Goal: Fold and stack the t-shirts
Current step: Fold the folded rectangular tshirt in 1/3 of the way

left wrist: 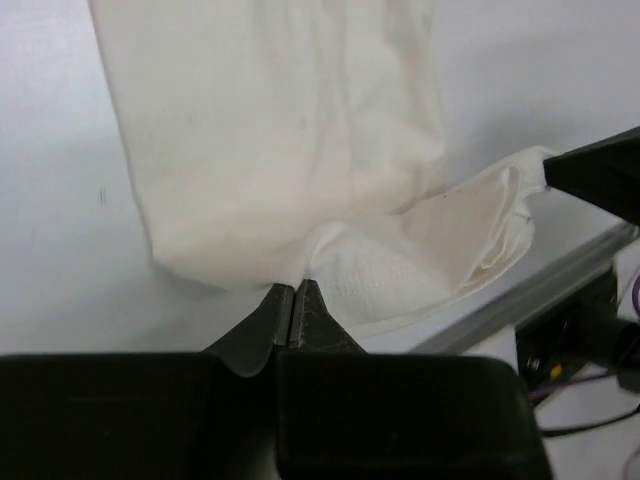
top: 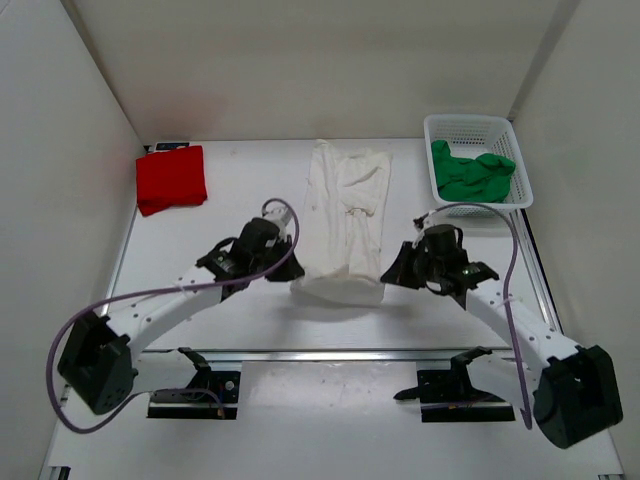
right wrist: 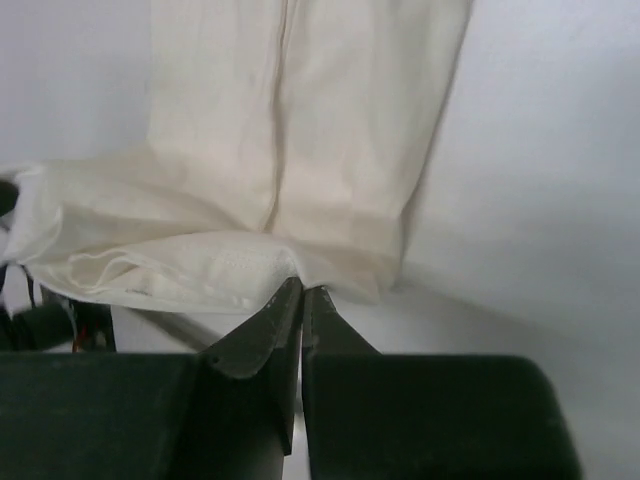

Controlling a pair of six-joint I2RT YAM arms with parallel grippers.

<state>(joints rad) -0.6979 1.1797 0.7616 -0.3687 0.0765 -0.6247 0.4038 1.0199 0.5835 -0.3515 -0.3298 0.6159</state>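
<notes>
A white t-shirt lies folded lengthwise in the middle of the table, its near hem lifted and curled over. My left gripper is shut on the hem's left corner; in the left wrist view the cloth rises from its closed tips. My right gripper is shut on the hem's right corner, seen in the right wrist view with the shirt ahead. A folded red t-shirt lies at the back left. A green t-shirt lies crumpled in the basket.
A white plastic basket stands at the back right. White walls close in the table on three sides. A metal rail runs along the near edge by the arm bases.
</notes>
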